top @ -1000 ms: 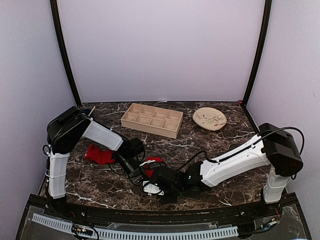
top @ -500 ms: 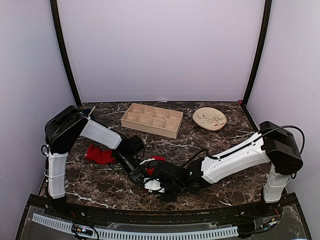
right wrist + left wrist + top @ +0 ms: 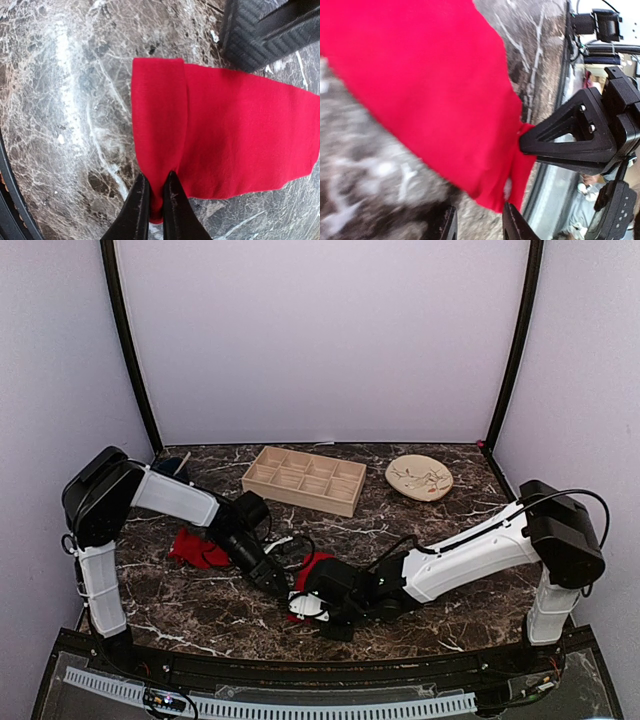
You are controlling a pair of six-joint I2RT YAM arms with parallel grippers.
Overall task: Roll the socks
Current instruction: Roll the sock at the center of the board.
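Red sock (image 3: 225, 135) lies flat on the marble table (image 3: 65, 100), one end folded over; my right gripper (image 3: 156, 176) pinches that fold, my left gripper (image 3: 479, 212) hovers parted beside it. I should roll tightly, keeping the edges square.

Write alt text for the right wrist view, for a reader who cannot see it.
A red sock lies flat on a dark marble table, the end at the picture's left folded over onto itself. The right gripper reaches in from the bottom edge, its black jaws closed on the near edge of that fold.
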